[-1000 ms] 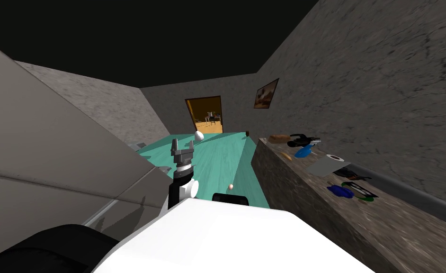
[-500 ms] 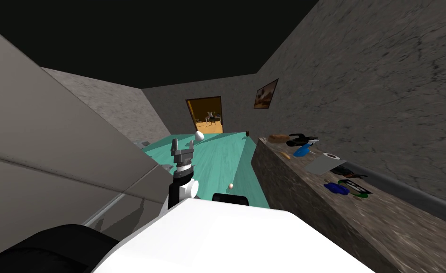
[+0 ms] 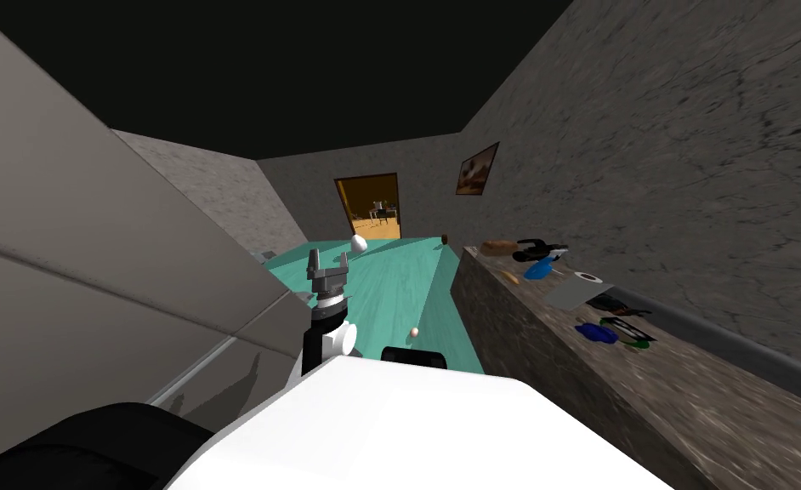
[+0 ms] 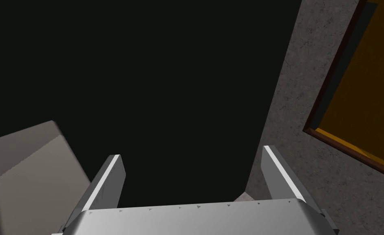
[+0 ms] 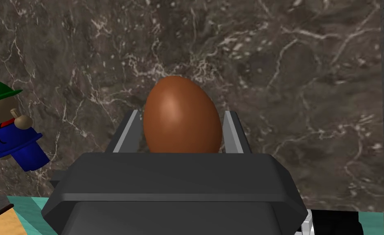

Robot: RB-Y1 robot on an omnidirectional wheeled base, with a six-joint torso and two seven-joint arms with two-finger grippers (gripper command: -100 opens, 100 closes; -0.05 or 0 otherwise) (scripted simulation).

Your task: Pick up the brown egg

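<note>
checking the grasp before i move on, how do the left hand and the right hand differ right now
The left hand is open with nothing between its fingers; the right hand is shut on the brown egg, its fingers pressing the egg's sides. The left hand faces a black area; the right hand faces a dark marbled surface. Both have two thin grey blade-like fingers.

The right gripper (image 5: 182,114) grips a smooth, glossy brown egg (image 5: 181,126), its two thin grey fingers (image 5: 126,136) pressing the egg's sides. Beyond them spreads a dark, white-veined marbled surface (image 5: 268,73). Off to one side of the gripper, a small toy figure (image 5: 18,138) in a green cap and blue body leans tilted.
</note>
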